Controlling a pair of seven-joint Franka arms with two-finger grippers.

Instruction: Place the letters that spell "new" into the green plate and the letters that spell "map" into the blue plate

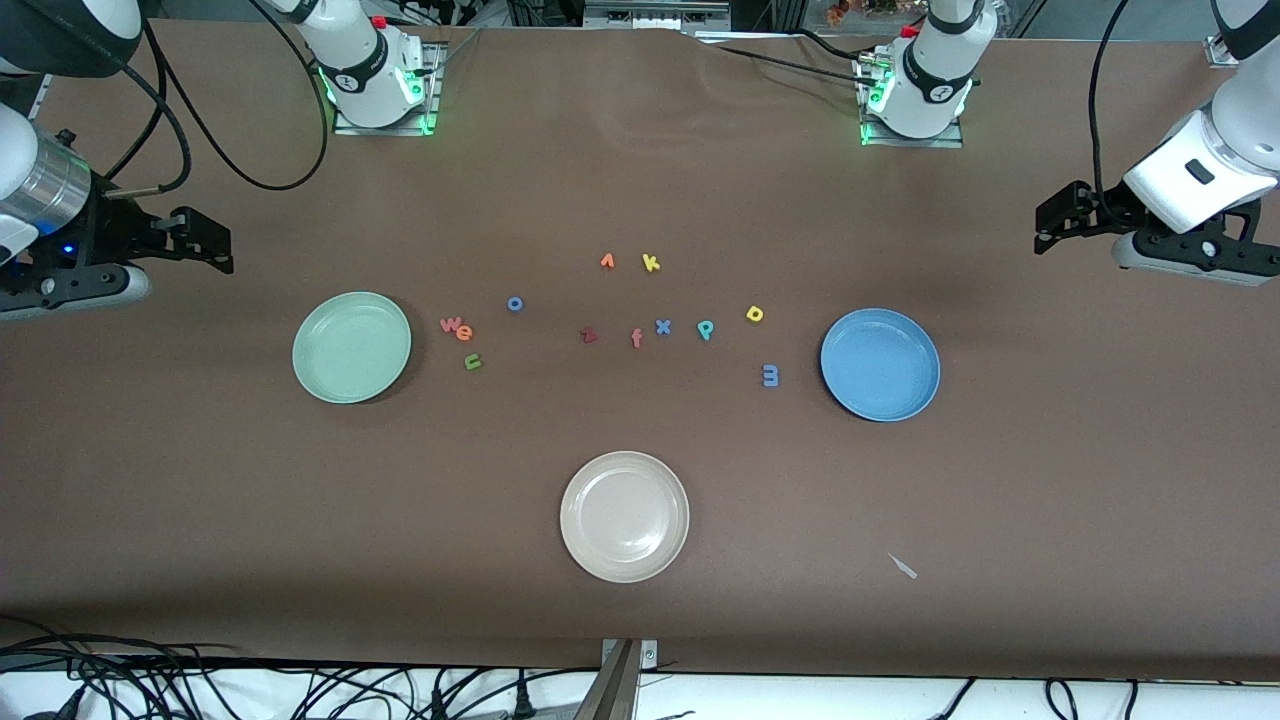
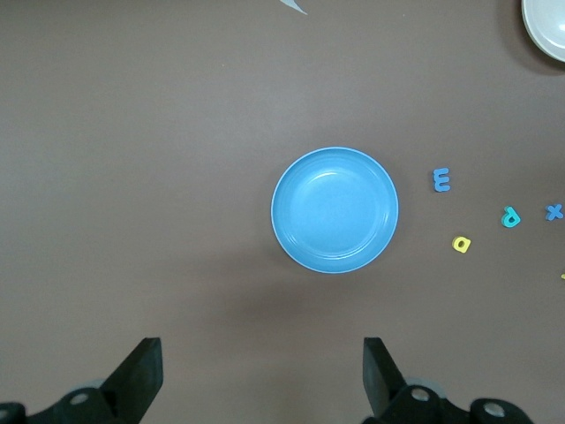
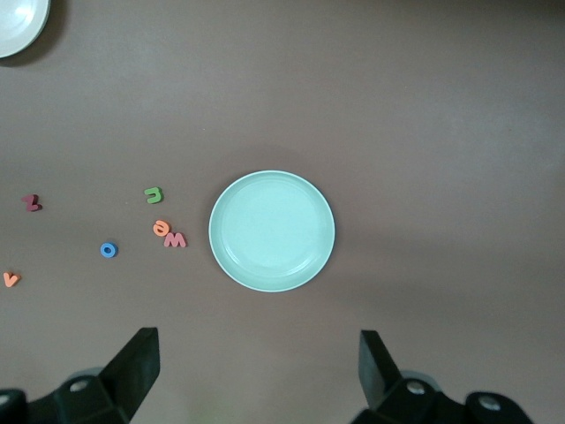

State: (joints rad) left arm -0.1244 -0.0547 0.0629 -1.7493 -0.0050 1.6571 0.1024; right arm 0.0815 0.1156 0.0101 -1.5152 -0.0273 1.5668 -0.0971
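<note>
Both arms wait high at the table's ends, jaws spread wide. Under the right gripper [image 1: 205, 245] and toward the middle lies the green plate [image 1: 351, 347], nothing in it; just beside it the w [image 1: 449, 324] and e [image 1: 464, 333] touch, the n [image 1: 473, 362] a little nearer the camera. Under the left gripper [image 1: 1060, 215] and inward sits the blue plate [image 1: 880, 364], also bare, with the m [image 1: 770, 375] just beside it, the a [image 1: 755, 314] and p [image 1: 705, 329] farther toward the middle. Well clear of both grippers, nearest the camera, rests the white plate [image 1: 624, 516].
</note>
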